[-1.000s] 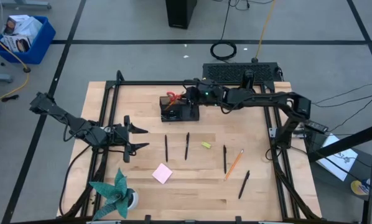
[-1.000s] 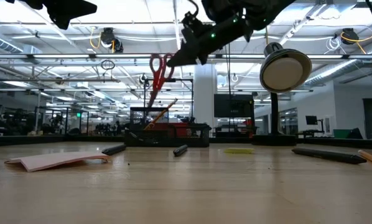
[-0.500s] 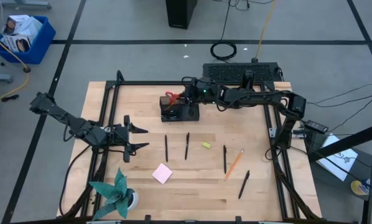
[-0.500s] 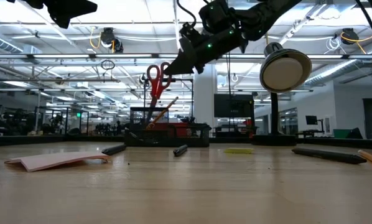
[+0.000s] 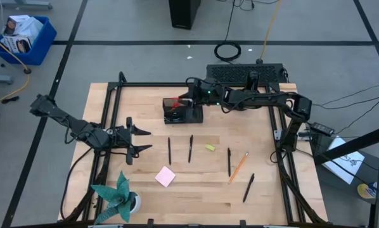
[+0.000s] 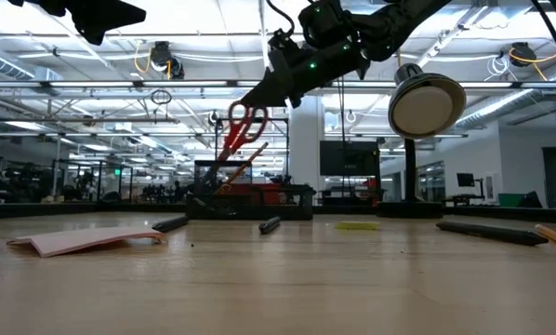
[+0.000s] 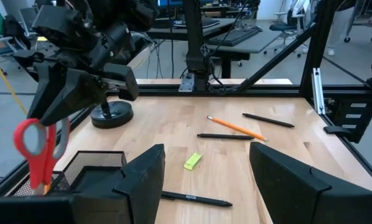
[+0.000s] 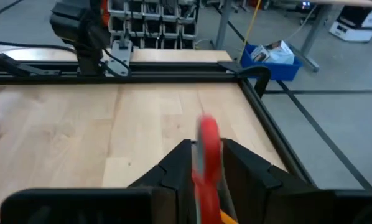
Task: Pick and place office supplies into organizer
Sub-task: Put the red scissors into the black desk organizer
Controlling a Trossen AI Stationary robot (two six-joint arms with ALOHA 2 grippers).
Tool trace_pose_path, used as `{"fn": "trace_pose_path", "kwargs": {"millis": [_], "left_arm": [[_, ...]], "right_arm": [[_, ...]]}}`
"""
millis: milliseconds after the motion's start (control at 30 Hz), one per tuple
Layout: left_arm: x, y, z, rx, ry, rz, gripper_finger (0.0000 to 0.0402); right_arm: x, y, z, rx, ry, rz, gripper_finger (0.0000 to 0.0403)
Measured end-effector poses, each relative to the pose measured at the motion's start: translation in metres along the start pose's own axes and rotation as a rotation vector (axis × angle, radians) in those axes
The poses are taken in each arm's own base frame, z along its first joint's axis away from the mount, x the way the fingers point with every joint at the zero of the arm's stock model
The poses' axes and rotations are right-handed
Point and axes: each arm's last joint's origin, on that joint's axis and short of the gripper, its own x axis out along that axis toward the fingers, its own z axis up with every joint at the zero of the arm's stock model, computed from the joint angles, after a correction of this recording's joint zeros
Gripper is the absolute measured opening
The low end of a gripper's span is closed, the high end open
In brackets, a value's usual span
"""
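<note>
- Nearest edge of the pale wooden bench: a pink sticky-note pad (image 5: 165,177), square and flat (one corner lifts a little in the low view), with a teal folded-paper plant (image 5: 116,196) near it on the left arm's side.
- Mid-bench: thin black pens (image 5: 191,148) lie well apart, an orange pencil (image 5: 238,167) lies slanted, and a small yellow bit (image 5: 210,148) sits between two of the pens.
- The left end effector (image 5: 145,140) hovers at its side of the bench, fingers apart and empty.
- Farther back: the organizer (image 5: 184,114), a black mesh box. The red-handled scissors (image 6: 245,126) stand in it, tilted, loops up, beside an orange pencil leaning there.
- The right end effector (image 6: 259,95) hangs just above those loops. One red loop shows between its fingers in the right wrist view, but whether it is clamped on it I cannot tell.
- Behind: a round black base with an upright post (image 5: 253,79).
</note>
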Motion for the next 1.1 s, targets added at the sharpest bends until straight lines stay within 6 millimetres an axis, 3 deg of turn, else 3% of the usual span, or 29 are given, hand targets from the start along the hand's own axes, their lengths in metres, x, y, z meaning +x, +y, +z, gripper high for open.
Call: {"fn": "trace_pose_path", "kwargs": {"millis": [267,733,867,1100], "left_arm": [[0.0,0.0,0.0,-0.03,0.001,0.0,0.0239],[0.014,-0.008,-0.01,-0.002,0.065,0.016,0.0239],[0.017,-0.008,-0.007,-0.003,0.04,0.028,0.0239],[0.017,-0.009,-0.005,-0.014,0.024,-0.01,0.0239]], "right_arm": [[-0.009,0.008,0.013,-0.06,-0.039,0.012,0.0109],[-0.037,0.032,0.034,-0.129,0.002,-0.051,0.0105],[-0.039,0.036,0.024,-0.096,0.121,-0.032,0.0105],[-0.05,0.043,-0.012,-0.124,0.389,-0.117,0.0105]]}}
